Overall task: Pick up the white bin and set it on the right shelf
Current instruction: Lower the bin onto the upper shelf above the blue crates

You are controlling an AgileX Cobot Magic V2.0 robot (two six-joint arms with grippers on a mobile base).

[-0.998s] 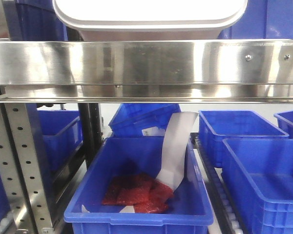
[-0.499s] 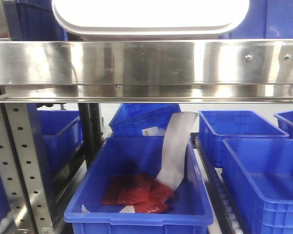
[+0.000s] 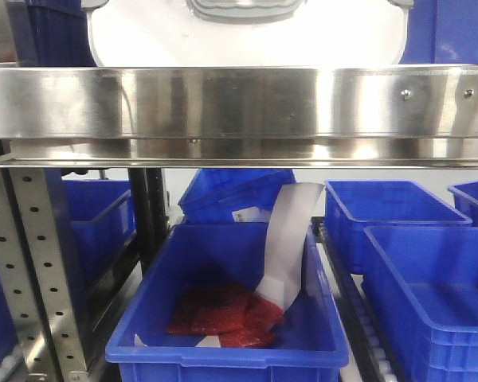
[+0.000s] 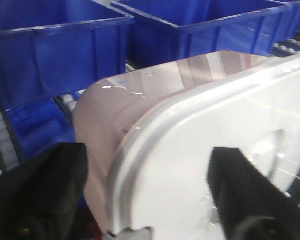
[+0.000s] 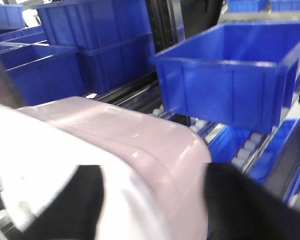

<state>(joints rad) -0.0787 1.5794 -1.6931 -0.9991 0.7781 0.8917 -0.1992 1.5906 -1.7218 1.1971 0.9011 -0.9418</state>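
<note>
White bin (image 3: pixel 247 36): front view, at twelve o'clock above the steel shelf (image 3: pixel 239 102) rail, lid face and grey handle turned toward us; blue crate (image 3: pixel 227 298) below at six.

Left wrist view: left gripper (image 4: pixel 145 200), dark fingers (image 4: pixel 40 192) at eight and four o'clock straddling the lid edge; we cannot tell if they clamp.

Right wrist view: right gripper (image 5: pixel 155 210), likewise unclear.

We judge it rigid, glossy, slippery, bulky; best held at both ends under the lid overhang.

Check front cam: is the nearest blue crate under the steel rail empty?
No. The blue crate holds red packets and a white paper strip.
</note>
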